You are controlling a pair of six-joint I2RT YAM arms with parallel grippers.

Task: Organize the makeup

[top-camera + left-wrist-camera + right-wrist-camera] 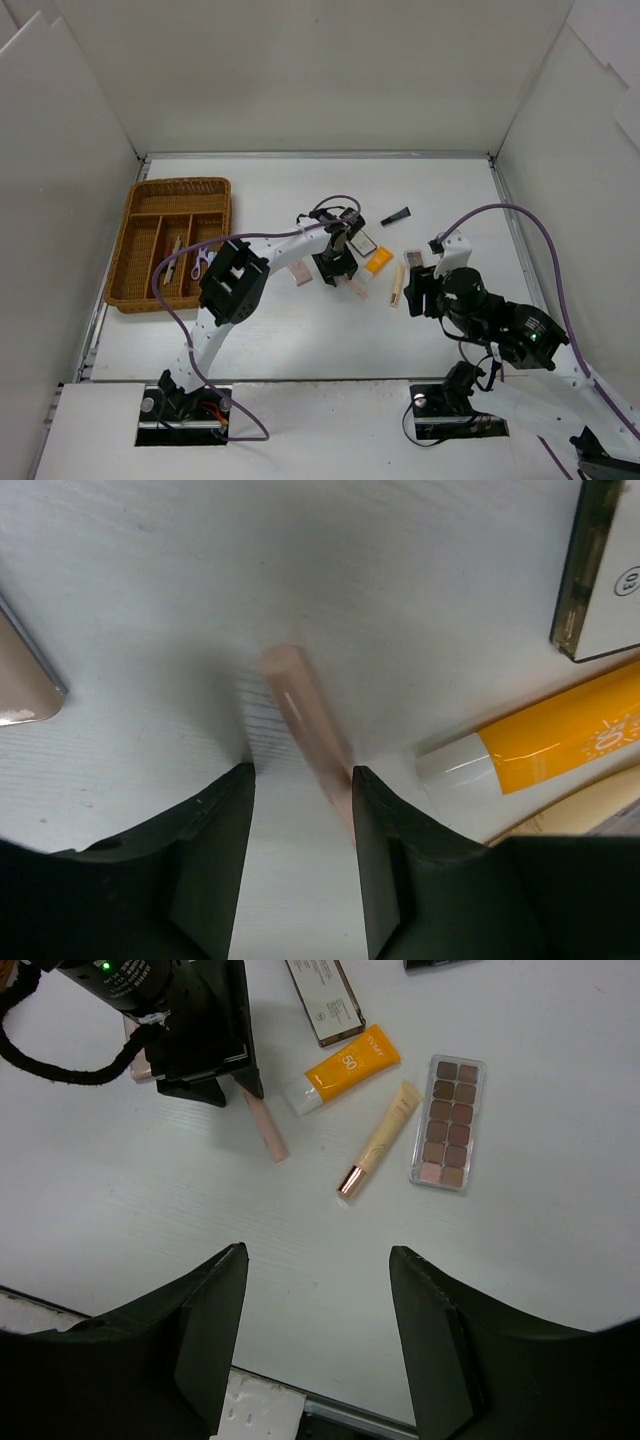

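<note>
Left gripper (302,772), jaws apart and gripping nothing, straddles a pale pink stick (305,720) lying on the white table (300,560). Right gripper (318,1252) hangs half open and empty near the orange tube (348,1068), beige tube (382,1138) and eyeshadow palette (447,1122).

The left arm (232,280) stretches far and rightward to mid-scene, its wrist bent over so the left hand (335,272) points straight down, fingers parted. The right arm (500,325) sits folded on the right, its right hand (416,290) raised, fingers half spread.
</note>
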